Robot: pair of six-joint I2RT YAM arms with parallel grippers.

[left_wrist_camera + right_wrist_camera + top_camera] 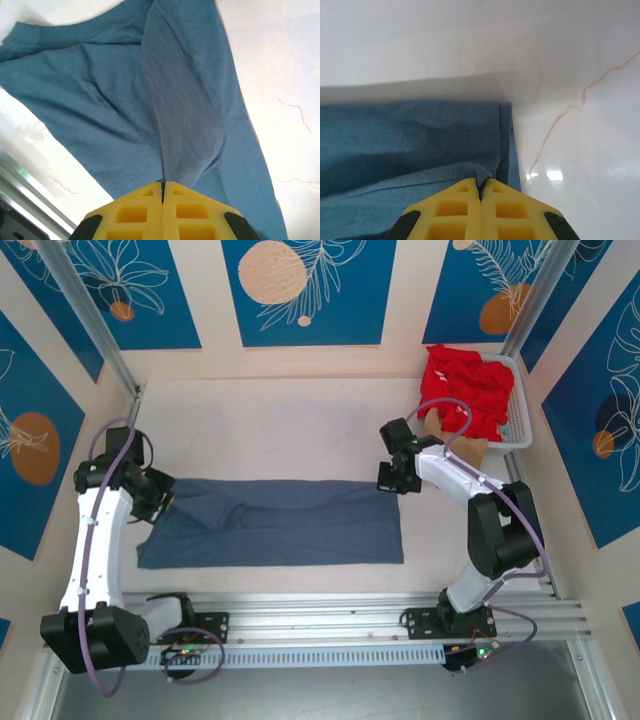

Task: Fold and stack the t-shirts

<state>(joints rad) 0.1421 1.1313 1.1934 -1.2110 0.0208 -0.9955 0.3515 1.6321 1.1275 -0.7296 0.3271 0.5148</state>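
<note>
Yellow left fingers [135,212] are sitting clenched, pinching up a ridge of the blue shirt [100,100] near its collar end. Right fingers [455,207] are likewise clenched, nipping the hemmed corner at the other end.

Shirt is lying lengthwise across the bench [270,430] between the arms, looking already narrowed to a long band. Red shirts [465,385] are waiting heaped in the basket [520,415] at the far right corner.

Step in hand, by my reading: folding the blue shirt, with both ends of its far edge gripped. Next move is probably calling for both arms lifting together and carrying that edge evenly toward the near one. Tension should stay level so the lower layer is not dragging or bunching.
</note>
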